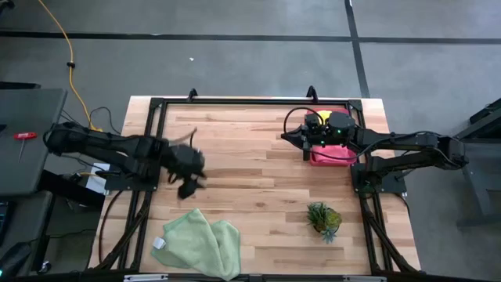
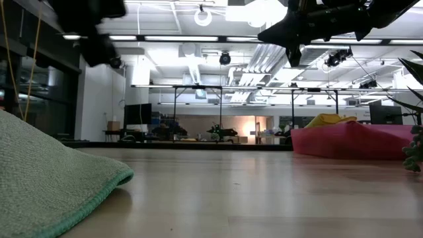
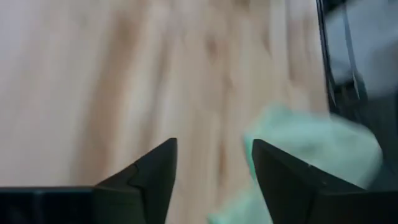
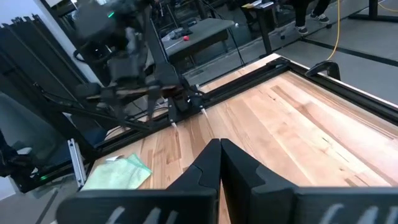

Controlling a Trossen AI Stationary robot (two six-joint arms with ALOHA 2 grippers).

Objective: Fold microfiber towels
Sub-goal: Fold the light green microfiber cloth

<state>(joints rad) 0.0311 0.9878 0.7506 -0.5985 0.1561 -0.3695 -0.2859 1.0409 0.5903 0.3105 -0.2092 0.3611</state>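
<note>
A light wooden plank table, edged by a black metal frame, fills the overhead view, with two dark arms reaching in from opposite sides. The left gripper hangs above the boards with its two dark fingers spread apart and nothing between them. The pale green fuzzy microfiber towel lies crumpled on the table just below and in front of that gripper, near the table's front edge, apart from the fingers; in the left wrist view the same green cloth shows beyond one fingertip, blurred, with bare wood under the gap. From table height the towel's hemmed edge rests flat on the wood in the near foreground.

The right gripper hovers at the far right of the table, well apart from the towel, its fingers pressed together and holding nothing. Directly beside it sits a rigid pink rectangular plastic tray, partly hidden under the arm; the table-level view shows a yellow cloth heaped in the pink tray. A small spiky green plant stands on the wood between the right gripper and the table's front edge, well to the side of the green towel.
</note>
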